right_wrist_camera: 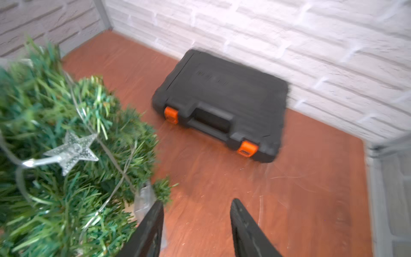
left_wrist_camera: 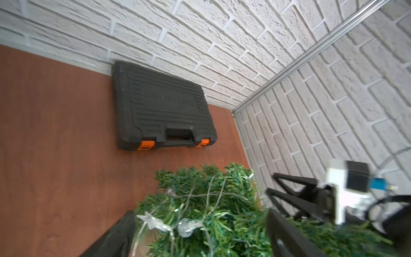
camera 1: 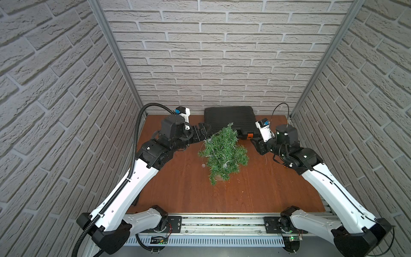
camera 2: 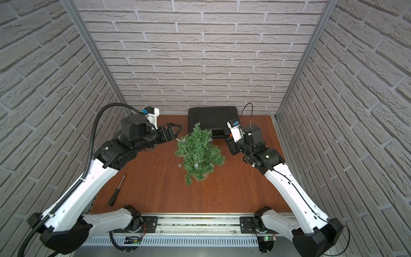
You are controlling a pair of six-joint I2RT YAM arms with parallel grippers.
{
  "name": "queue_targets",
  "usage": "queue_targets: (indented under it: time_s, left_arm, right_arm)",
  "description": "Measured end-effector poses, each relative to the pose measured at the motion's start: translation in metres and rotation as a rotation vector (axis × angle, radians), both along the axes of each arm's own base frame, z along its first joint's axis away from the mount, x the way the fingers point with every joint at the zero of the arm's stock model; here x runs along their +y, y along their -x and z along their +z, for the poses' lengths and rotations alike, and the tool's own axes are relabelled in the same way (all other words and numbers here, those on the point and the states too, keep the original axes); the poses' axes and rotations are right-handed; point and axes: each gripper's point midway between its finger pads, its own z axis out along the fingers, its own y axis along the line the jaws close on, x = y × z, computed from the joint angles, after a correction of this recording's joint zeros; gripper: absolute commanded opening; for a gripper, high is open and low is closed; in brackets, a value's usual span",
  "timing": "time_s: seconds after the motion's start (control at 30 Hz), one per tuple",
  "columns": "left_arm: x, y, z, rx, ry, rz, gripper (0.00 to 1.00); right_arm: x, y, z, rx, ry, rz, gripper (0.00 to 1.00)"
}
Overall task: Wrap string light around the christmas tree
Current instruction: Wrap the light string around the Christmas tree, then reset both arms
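The christmas tree [camera 1: 224,153] [camera 2: 200,153] stands mid-table in both top views, its beige pot [camera 2: 204,177] mostly hidden under the branches. The string light [camera 1: 225,165] lies looped over the branches, with a clear star [right_wrist_camera: 72,151], a round bulb [left_wrist_camera: 185,227] and a small clear box [right_wrist_camera: 144,200] showing. My left gripper [camera 1: 204,131] [left_wrist_camera: 200,233] is open at the tree's upper left, with branches and wire between its fingers. My right gripper [camera 1: 255,145] [right_wrist_camera: 196,211] is open by the tree's right side, empty, one finger beside the clear box.
A closed black tool case [camera 1: 229,118] with orange latches [right_wrist_camera: 246,148] lies against the back wall behind the tree. A black screwdriver [camera 2: 116,191] lies on the table's front left, near the left arm. Brick walls enclose three sides.
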Motion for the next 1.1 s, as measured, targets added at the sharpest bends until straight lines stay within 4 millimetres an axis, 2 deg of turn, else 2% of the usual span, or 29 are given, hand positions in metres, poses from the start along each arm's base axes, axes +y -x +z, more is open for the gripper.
queue_targets:
  time_s: [0.07,0.17,0.3,0.47,0.63,0.77,0.9,1.1]
  left_arm:
    - [0.018,-0.001,0.001,-0.051,-0.076,0.059,0.98]
    - [0.043,-0.002,-0.007,-0.118,-0.189,0.134,0.98]
    - [0.079,-0.011,-0.051,-0.119,-0.362,0.263,0.98]
    - [0.146,-0.026,-0.131,0.020,-0.557,0.464,0.98]
    - [0.200,-0.027,-0.183,0.098,-0.682,0.600,0.98]
    - [0.234,-0.013,-0.225,0.133,-0.734,0.643,0.98]
    - [0.255,0.002,-0.253,0.139,-0.782,0.637,0.98]
    - [0.263,0.004,-0.282,0.117,-0.728,0.613,0.98]
  right_arm:
    - [-0.017,0.010,0.018,-0.078,-0.017,-0.073,0.77]
    - [-0.043,0.019,0.029,-0.147,-0.008,-0.189,0.82]
    - [-0.068,0.017,0.015,-0.147,0.044,-0.333,0.84]
    - [-0.074,0.006,-0.047,-0.091,0.123,-0.376,0.90]
    - [-0.087,-0.003,-0.106,-0.068,0.169,-0.437,0.92]
    - [-0.107,-0.010,-0.143,-0.051,0.208,-0.516,0.93]
    - [-0.127,-0.012,-0.169,-0.043,0.216,-0.594,0.93]
    - [-0.141,-0.017,-0.204,-0.029,0.204,-0.655,0.93]
